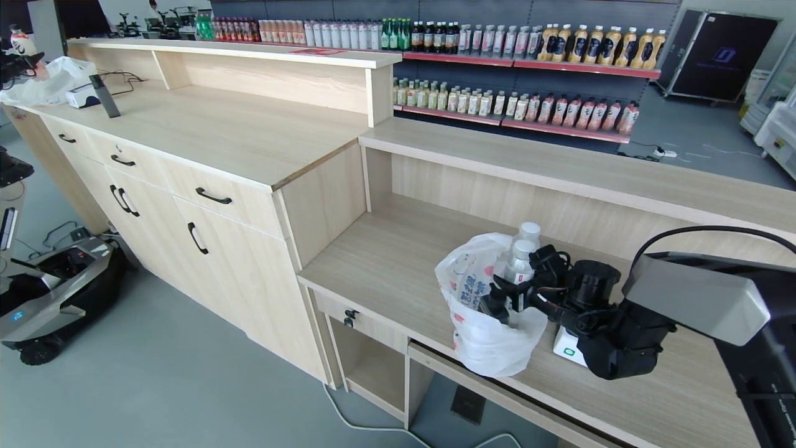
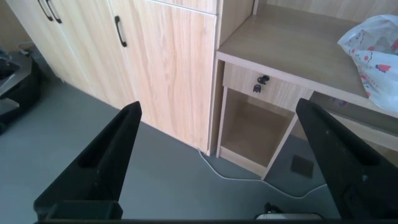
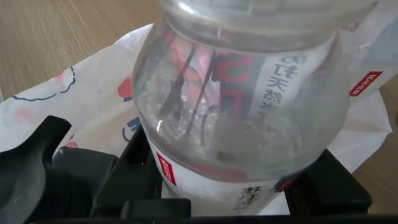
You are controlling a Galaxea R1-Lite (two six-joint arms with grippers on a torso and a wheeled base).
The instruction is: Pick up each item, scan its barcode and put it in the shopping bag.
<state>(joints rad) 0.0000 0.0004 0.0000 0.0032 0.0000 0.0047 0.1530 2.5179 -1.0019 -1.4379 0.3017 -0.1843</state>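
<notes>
A white plastic shopping bag (image 1: pixel 482 336) stands on the low wooden counter (image 1: pixel 385 261). My right gripper (image 1: pixel 507 298) is shut on a clear water bottle (image 1: pixel 517 267), held upright in the bag's mouth. In the right wrist view the water bottle (image 3: pixel 249 106) sits between the black fingers (image 3: pixel 124 180), with the shopping bag (image 3: pixel 81 106) behind it. A second bottle (image 1: pixel 530 233) stands in the bag just beyond. My left gripper (image 2: pixel 217 106) hangs open above the grey floor in front of the counter, with the shopping bag (image 2: pixel 373 50) off to one side.
A small white device (image 1: pixel 567 348) lies on the counter under my right wrist. A taller cabinet counter (image 1: pixel 205 130) rises to the left. Shelves of drinks (image 1: pixel 516 68) line the back. The counter has a keyed drawer (image 2: pixel 261 84) over an open compartment.
</notes>
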